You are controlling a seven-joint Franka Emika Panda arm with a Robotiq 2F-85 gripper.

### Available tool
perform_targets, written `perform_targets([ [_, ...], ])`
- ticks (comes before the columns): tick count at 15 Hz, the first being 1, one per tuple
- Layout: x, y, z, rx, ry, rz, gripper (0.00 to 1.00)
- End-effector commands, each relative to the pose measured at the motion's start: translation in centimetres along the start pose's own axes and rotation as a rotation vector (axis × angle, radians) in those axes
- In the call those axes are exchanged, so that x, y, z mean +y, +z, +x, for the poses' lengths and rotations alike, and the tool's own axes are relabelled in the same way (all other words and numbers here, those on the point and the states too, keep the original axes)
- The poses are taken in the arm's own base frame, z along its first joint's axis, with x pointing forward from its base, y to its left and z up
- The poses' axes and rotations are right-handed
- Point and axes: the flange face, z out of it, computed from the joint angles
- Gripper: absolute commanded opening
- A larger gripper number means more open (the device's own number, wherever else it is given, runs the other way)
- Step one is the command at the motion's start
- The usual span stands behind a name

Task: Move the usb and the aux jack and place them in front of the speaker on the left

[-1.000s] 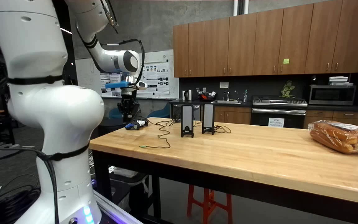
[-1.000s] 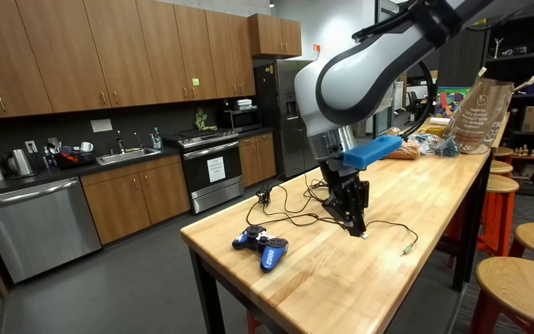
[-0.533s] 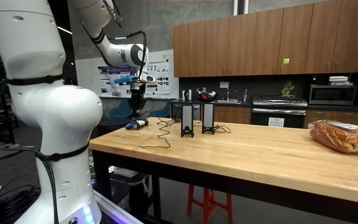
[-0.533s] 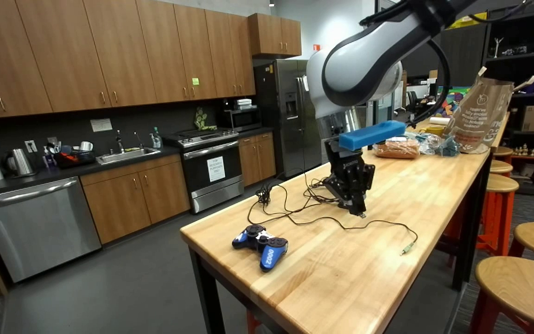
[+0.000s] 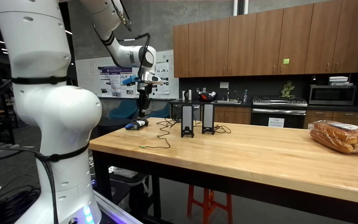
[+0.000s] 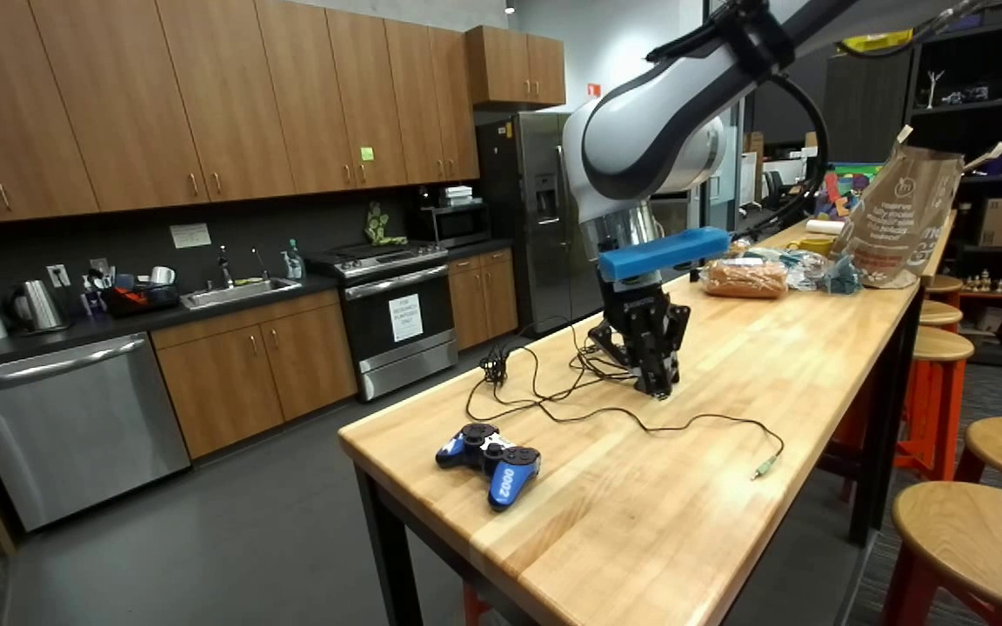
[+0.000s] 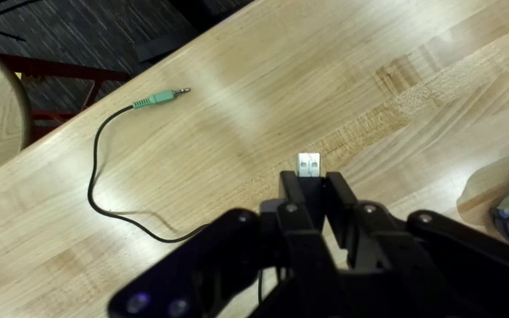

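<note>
My gripper (image 7: 313, 177) is shut on the usb plug (image 7: 309, 165). Its metal end sticks out past the fingertips and its black body sits between the fingers. The gripper also shows in both exterior views (image 5: 141, 114) (image 6: 657, 387), low over the table. The green aux jack (image 7: 159, 97) lies on the table near its edge, apart from the gripper; it also shows in both exterior views (image 5: 143, 146) (image 6: 763, 467). The left speaker (image 5: 187, 119) and its twin (image 5: 208, 118) stand upright, to the right of the gripper in an exterior view. Neither speaker shows in the wrist view.
A blue and black game controller (image 6: 490, 459) lies near the table's end. Thin black cords (image 6: 544, 402) run loosely over the table around the gripper. Bagged bread (image 5: 342, 136) and a paper bag (image 6: 897, 213) stand farther along the table. Stools (image 6: 979, 530) stand beside it.
My gripper has moved along the table, rightward toward the speakers in an exterior view, with the usb plug held. The aux jack, controller and speakers have not moved.
</note>
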Motion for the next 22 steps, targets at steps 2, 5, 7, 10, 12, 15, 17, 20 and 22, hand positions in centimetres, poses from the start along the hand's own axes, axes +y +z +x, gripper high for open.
perform_targets([
  [2,-0.7,0.2,3.0,-0.061,0.079,-0.016,0.05],
  [5,-0.4,0.0,4.0,-0.077,0.023,0.014,0.05],
  [7,0.0,-0.7,4.4,-0.055,-0.065,0.022,0.05],
  [10,1.0,-1.9,4.9,-0.023,-0.198,0.034,0.05],
  [12,1.5,-2.2,5.4,-0.013,-0.295,0.033,0.05],
  [15,2.2,-2.6,6.2,0.002,-0.419,0.029,0.05],
  [17,2.5,-2.7,6.7,0.014,-0.486,0.013,0.05],
  [20,3.0,-2.9,7.5,0.033,-0.543,-0.018,0.05],
  [22,3.1,-3.1,7.9,0.043,-0.566,-0.028,0.05],
])
